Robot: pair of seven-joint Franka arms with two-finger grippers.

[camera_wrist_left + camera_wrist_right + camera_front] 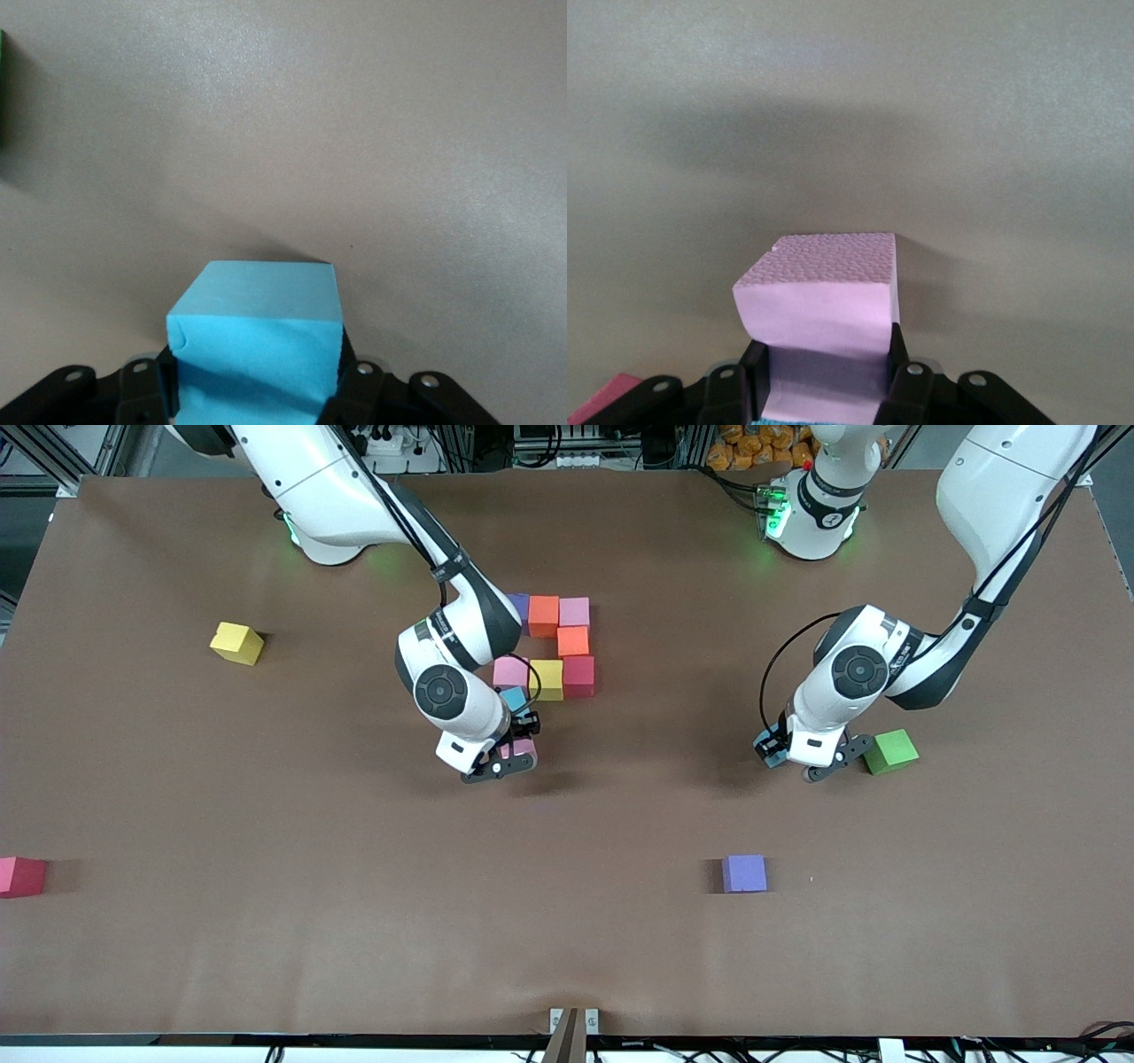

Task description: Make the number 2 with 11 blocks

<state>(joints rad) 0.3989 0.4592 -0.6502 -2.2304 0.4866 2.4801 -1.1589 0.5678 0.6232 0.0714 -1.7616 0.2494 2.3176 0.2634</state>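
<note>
A: Foam, by the pebbled surface of the pink block [819, 292] that the right gripper [509, 755] is clamping. It is sitting low over the table [354, 921], just nearer the front camera than the light blue cube [514, 697] at the edge of the half-built figure [556, 646].

B: And the left gripper [811, 757]?

A: It is gripping a light blue block [257, 341] beside the green cube [890, 750], toward the left arm's end of the table.

B: How are these blocks likely behaving in the jaws?

A: Light, I'd judge, and slightly soft, so the pads are probably sinking in a little instead of slipping. Two opposite flat faces, taken squarely, look like the best hold; a corner grip would risk twisting the cube.

B: What is lying loose?

A: A purple block [744, 873], a yellow block [236, 642] and a red block [21, 876], all well apart from the figure.
</note>
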